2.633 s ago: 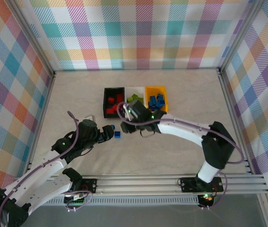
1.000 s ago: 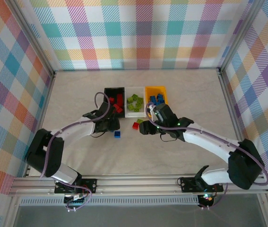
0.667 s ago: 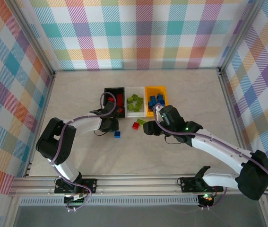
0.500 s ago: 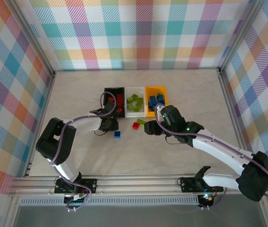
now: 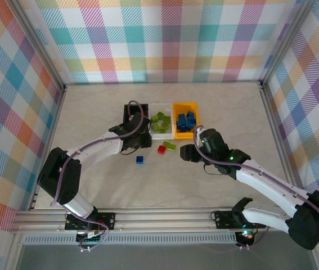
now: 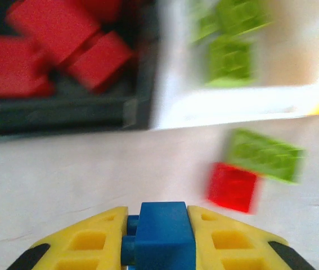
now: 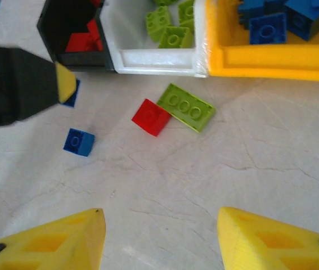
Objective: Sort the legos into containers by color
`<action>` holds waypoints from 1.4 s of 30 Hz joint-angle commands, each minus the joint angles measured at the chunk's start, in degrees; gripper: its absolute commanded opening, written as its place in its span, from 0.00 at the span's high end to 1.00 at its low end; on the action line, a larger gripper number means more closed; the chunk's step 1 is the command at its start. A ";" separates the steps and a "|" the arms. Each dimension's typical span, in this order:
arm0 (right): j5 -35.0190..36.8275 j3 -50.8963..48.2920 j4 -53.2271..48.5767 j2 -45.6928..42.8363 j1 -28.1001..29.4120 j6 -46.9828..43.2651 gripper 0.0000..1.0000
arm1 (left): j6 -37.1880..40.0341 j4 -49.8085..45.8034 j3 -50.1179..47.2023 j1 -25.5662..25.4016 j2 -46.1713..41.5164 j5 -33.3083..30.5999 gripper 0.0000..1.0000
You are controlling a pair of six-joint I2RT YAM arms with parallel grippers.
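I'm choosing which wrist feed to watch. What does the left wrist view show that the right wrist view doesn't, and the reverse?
Left wrist: a close look at the held blue brick, clamped between the left fingers. Right wrist: the blue bricks in the yellow bin, a loose blue brick, the open right fingers. Both: black bin, white bin, loose red brick, loose green brick.

Pale marbled surface inside a plaid-walled booth.
The surface is beige with fine dark veins. Checked walls in pastel colours rise at its far, left and right edges. Aluminium posts meet its far corners, and a grooved aluminium rail runs along its near edge.
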 commanded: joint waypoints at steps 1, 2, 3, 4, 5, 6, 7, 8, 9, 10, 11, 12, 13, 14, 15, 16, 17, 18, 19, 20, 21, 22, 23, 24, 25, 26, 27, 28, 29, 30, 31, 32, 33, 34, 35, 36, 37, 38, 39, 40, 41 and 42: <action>0.74 -2.56 -1.03 -2.34 -0.37 2.27 0.45 | -1.10 -1.16 8.96 -2.00 4.85 2.14 0.77; 0.66 -3.13 -1.34 -2.88 -0.37 2.48 0.45 | -1.09 -1.38 11.75 -2.42 6.66 2.54 0.77; 0.64 -3.67 -1.78 -3.51 -0.33 2.77 0.45 | -0.98 -1.72 15.10 -3.03 9.13 2.86 0.77; 0.72 -4.26 -2.24 -4.22 -0.46 2.91 0.45 | -0.78 -2.03 18.40 -3.55 11.52 3.09 0.77; 0.77 -4.64 -2.64 -4.79 -0.46 3.04 0.44 | -0.53 -2.77 21.36 -4.00 13.72 3.17 0.78; 0.75 -4.97 -3.08 -5.33 -0.51 3.13 0.44 | -0.25 -3.78 25.35 -4.43 16.27 3.15 0.77; 0.78 -5.35 -3.45 -6.00 -0.58 3.33 0.44 | -0.07 -4.85 29.14 -4.71 18.89 3.21 0.78; 0.77 -5.48 -3.83 -6.36 -0.57 3.40 0.44 | -0.06 -6.00 32.35 -4.80 21.08 3.35 0.78; 0.67 -5.70 -4.19 -6.78 -0.60 3.42 0.44 | 0.07 -7.08 35.84 -4.94 23.46 3.45 0.78; 0.72 -5.80 -4.48 -7.13 -0.65 3.40 0.44 | 0.26 -8.18 38.93 -5.06 25.57 3.08 0.78; 0.72 -5.83 -4.73 -7.43 -0.64 3.48 0.44 | 0.30 -9.04 41.30 -5.07 27.30 2.82 0.78; 0.66 -5.88 -4.87 -7.74 -0.64 3.49 0.44 | 0.54 -10.21 44.20 -5.00 29.22 2.37 0.78; 0.64 -5.88 -5.07 -7.88 -0.70 3.42 0.44 | 0.70 -11.56 46.97 -5.05 31.12 2.02 0.78; 0.56 -5.87 -5.10 -8.06 -0.73 3.45 0.44 | 0.88 -12.61 49.32 -5.05 32.70 1.89 0.77; 0.47 -5.94 -5.10 -8.17 -0.73 3.45 0.44 | 1.07 -13.90 51.94 -5.01 34.53 1.80 0.75; 0.39 -5.87 -5.18 -8.25 -0.73 3.48 0.44 | 1.13 -14.93 54.96 -5.01 36.12 1.78 0.71; 0.44 -5.83 -5.24 -8.24 -0.81 3.51 0.44 | 1.20 -15.94 57.24 -5.02 37.61 1.79 0.66; 0.34 -5.81 -5.19 -8.31 -0.81 3.52 0.44 | 1.31 -17.12 59.56 -5.00 38.89 1.88 0.59; 0.29 -5.80 -5.20 -8.37 -0.81 3.57 0.44 | 1.39 -17.97 61.32 -5.06 39.75 2.09 0.53; 0.21 -5.69 -5.24 -8.38 -0.83 3.48 0.43 | 1.44 -18.49 62.29 -5.02 40.04 2.16 0.47; 0.24 -5.67 -5.18 -8.42 -0.82 3.48 0.43 | 1.38 -18.58 62.86 -5.06 39.93 2.23 0.41; 0.20 -5.56 -5.29 -8.28 -0.86 3.41 0.42 | 1.53 -18.57 62.69 -5.02 39.28 2.23 0.38; 0.20 -5.47 -5.32 -8.33 -0.82 3.40 0.42 | 1.67 -18.36 62.06 -5.04 38.41 2.23 0.35; 0.33 -5.48 -5.31 -8.24 -0.88 3.35 0.42 | 1.70 -17.91 60.82 -5.04 37.10 2.22 0.33; 0.42 -5.42 -5.34 -8.32 -0.90 3.39 0.42 | 1.71 -16.90 58.15 -5.06 35.22 2.23 0.32; 0.42 -5.40 -5.20 -8.32 -0.90 3.33 0.42 | 1.67 -15.50 55.27 -5.04 33.45 2.39 0.31; 0.39 -5.40 -5.18 -8.26 -0.90 3.32 0.42 | 1.61 -13.57 51.35 -5.13 30.55 2.61 0.30; 0.45 -5.32 -5.18 -8.19 -0.97 3.30 0.41 | 1.37 -11.48 46.84 -5.18 27.63 2.96 0.28; 0.46 -5.24 -5.06 -8.15 -0.99 3.16 0.41 | 1.08 -9.83 42.93 -5.25 25.33 3.22 0.26; 0.47 -5.26 -4.87 -8.03 -0.99 3.11 0.41 | 0.84 -8.00 38.43 -5.38 22.21 3.57 0.25; 0.46 -5.22 -4.76 -7.87 -1.07 3.11 0.41 | 0.73 -6.62 33.96 -5.54 19.34 3.63 0.25; 0.48 -5.24 -4.58 -7.68 -1.08 3.09 0.41 | 0.59 -5.68 30.20 -5.69 16.89 3.38 0.24; 0.37 -5.33 -4.19 -7.55 -1.22 3.12 0.41 | 0.48 -4.41 25.74 -5.88 13.89 3.35 0.24; 0.38 -5.35 -3.95 -7.32 -1.17 3.09 0.41 | 0.14 -2.97 21.45 -6.23 11.01 3.04 0.23; 0.34 -5.43 -3.67 -7.18 -1.25 3.11 0.41 | -0.11 -2.12 17.88 -6.47 8.57 2.66 0.22; 0.29 -5.48 -3.39 -6.94 -1.30 3.17 0.41 | -0.43 -1.39 14.15 -6.66 6.28 2.57 0.21; 0.23 -5.55 -3.14 -6.68 -1.34 3.22 0.41 | -0.86 -0.61 10.85 -6.88 4.12 2.33 0.21; 0.16 -5.57 -2.80 -6.52 -1.34 3.25 0.41 | -1.22 -0.01 8.04 -7.05 2.48 2.46 0.20; 0.10 -5.61 -2.63 -6.53 -1.40 3.31 0.41 | -1.42 0.30 5.73 -7.02 1.53 2.58 0.20; 0.04 -5.61 -2.35 -6.30 -1.43 3.46 0.41 | -1.42 0.49 3.89 -7.17 0.81 2.51 0.20; 0.05 -5.68 -2.12 -6.30 -1.43 3.44 0.41 | -1.20 0.22 2.41 -7.17 0.64 2.17 0.20; 0.02 -5.71 -2.09 -6.23 -1.38 3.50 0.41 | -0.89 -0.01 1.49 -7.21 0.74 2.03 0.19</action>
